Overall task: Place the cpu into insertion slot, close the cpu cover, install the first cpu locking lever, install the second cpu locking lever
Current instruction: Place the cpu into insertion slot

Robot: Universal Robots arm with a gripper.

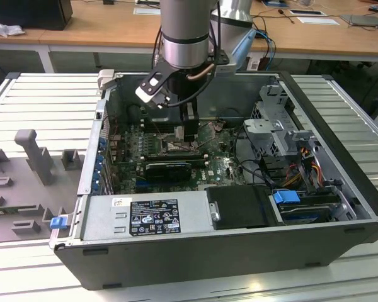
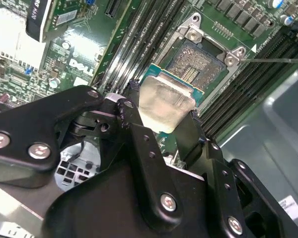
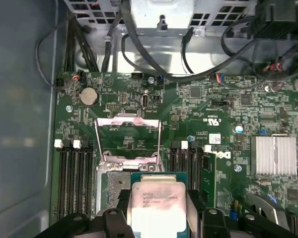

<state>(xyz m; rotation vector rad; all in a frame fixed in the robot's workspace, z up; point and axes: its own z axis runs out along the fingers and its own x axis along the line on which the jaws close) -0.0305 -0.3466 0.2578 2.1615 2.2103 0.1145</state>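
Observation:
My gripper [image 2: 161,110] is shut on the cpu [image 2: 165,105], a small square chip with a pale silvery top, one black finger on each side edge. It holds the chip tilted just above the insertion slot [image 2: 201,62], whose pin field lies bare. In the first wrist view the cpu [image 3: 156,201] hangs over the insertion slot [image 3: 114,182], and the cpu cover [image 3: 128,120] stands swung open beyond it, the board showing through its window. In the exterior view the gripper [image 1: 188,129] reaches down into the open computer case over the motherboard.
Black memory slots [image 3: 72,173] flank the socket on both sides. A silver heat sink [image 3: 274,154] and a long black expansion card [image 1: 169,167] sit nearby. Cables [image 3: 154,64], a drive cage [image 1: 277,126] and the power supply [image 1: 145,215] line the case walls.

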